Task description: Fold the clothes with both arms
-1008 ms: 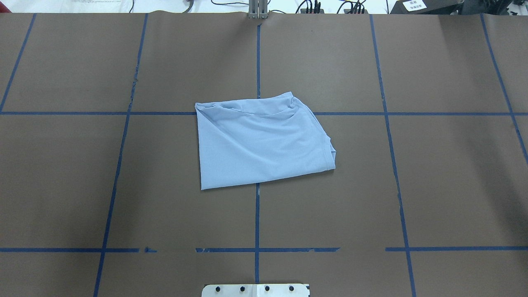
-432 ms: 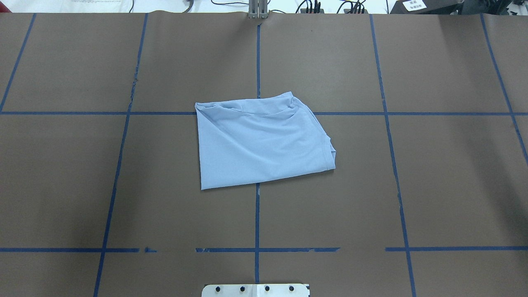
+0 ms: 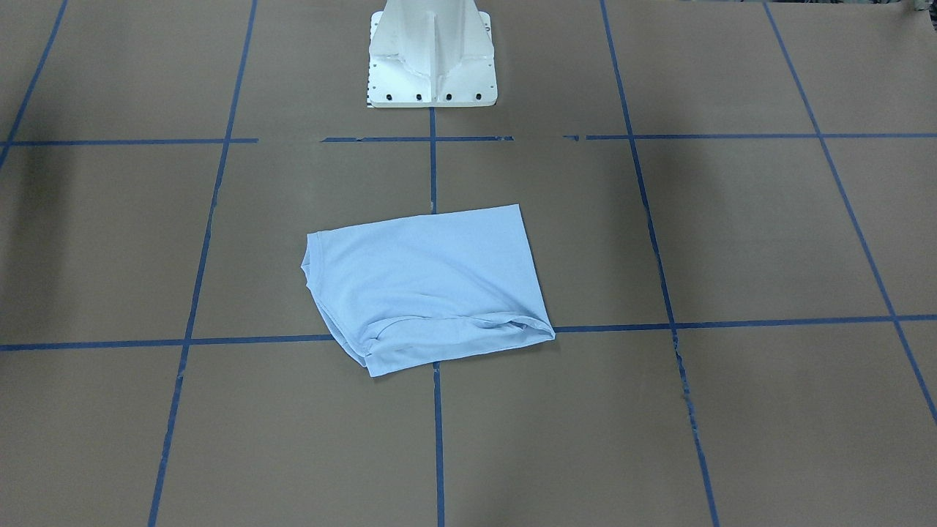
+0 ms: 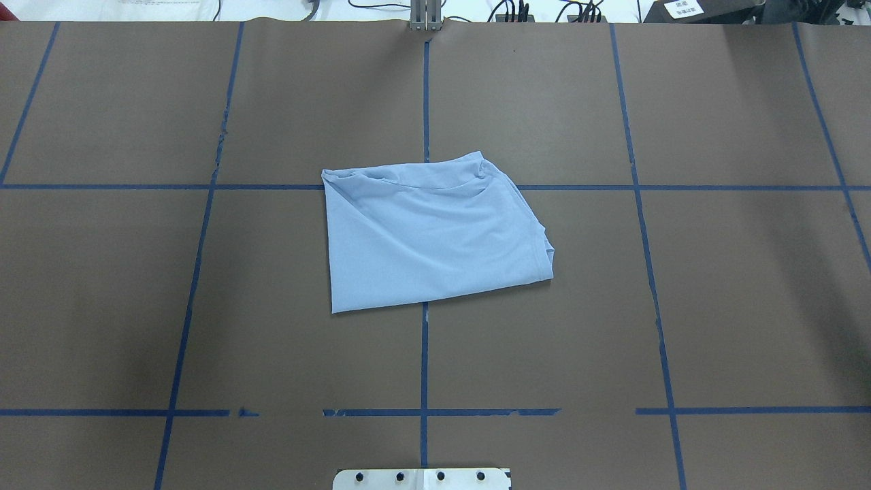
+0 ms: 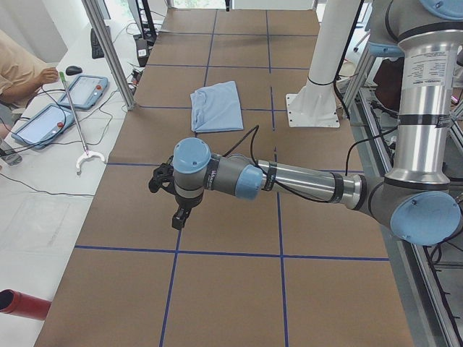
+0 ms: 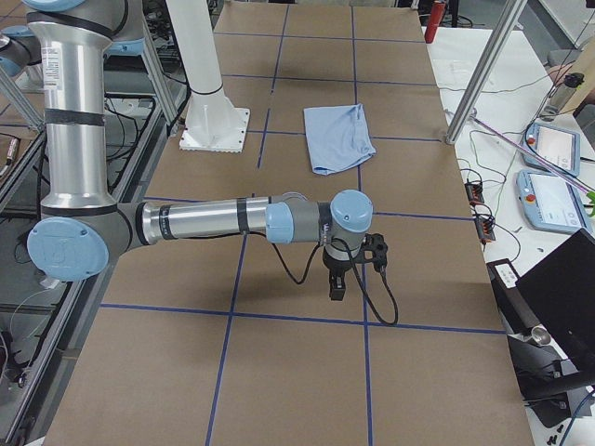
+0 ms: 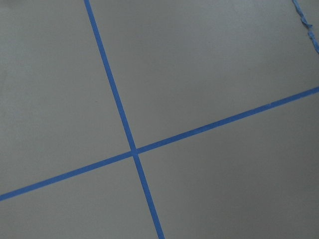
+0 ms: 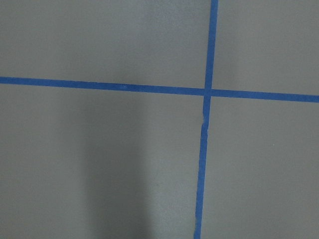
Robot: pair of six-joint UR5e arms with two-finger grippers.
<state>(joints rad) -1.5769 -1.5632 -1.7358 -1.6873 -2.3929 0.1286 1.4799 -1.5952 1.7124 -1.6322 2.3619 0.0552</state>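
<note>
The clothes are one light blue T-shirt, folded into a rough rectangle at the middle of the brown table; it also shows as the T-shirt. Its print and tag are hidden. Both arms are away from it, out over the table's two ends. The left gripper hangs above bare table in the exterior left view, and the right gripper does the same in the exterior right view. I cannot tell whether either is open or shut. Both wrist views hold only brown table and blue tape.
The white pedestal base stands on the robot's side of the shirt. Blue tape lines grid the table. A side bench carries tablets, cables and a person's arm. Metal posts rise at the table's far edge.
</note>
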